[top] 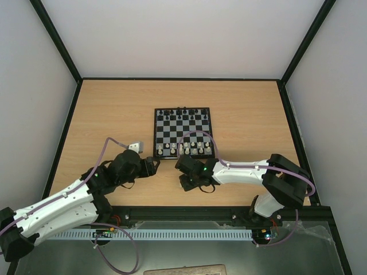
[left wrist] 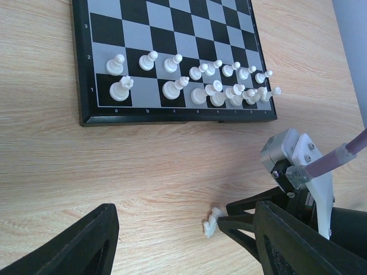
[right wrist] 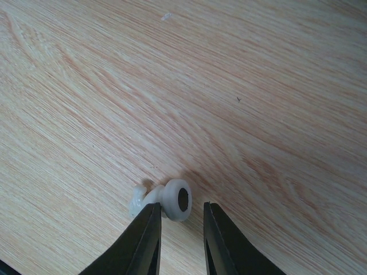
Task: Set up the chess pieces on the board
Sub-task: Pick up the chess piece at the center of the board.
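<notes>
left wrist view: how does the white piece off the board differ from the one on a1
The loose piece lies on its side on the table, at the right gripper's tips; the a1 piece stands upright on its board square, no gripper near. Both are cream.

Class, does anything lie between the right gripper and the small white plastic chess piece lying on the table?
Nothing visible does: the small white plastic chess piece lies on its side right at the tips of the open right gripper.
</notes>
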Robot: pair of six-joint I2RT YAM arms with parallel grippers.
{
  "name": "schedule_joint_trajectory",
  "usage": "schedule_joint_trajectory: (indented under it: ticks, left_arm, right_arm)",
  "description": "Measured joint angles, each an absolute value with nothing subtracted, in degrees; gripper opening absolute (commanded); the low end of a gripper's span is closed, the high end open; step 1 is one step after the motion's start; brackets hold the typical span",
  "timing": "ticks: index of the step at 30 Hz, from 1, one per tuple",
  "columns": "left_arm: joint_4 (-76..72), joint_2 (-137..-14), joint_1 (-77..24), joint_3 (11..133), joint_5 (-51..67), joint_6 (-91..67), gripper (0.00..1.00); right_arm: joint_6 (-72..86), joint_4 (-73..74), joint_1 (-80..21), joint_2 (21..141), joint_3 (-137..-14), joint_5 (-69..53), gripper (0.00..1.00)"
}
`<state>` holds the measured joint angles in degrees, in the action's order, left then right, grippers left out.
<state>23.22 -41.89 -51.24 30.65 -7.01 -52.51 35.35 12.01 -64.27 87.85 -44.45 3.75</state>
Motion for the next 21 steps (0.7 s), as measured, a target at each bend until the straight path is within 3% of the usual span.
schedule_joint_trajectory:
  ticks: [13, 21]
  left_arm:
    - [21.78, -44.95, -51.24, 30.65, -6.0, -52.21, 0.67]
    - [19.84, -45.93, -51.24, 30.35, -5.34, -51.79, 0.67]
  right_arm:
    - [34.22, 11.05, -64.27, 87.99, -44.45, 3.68, 0.05]
    - [33.56, 9.85, -63.18, 87.26, -44.31, 1.69, 0.04]
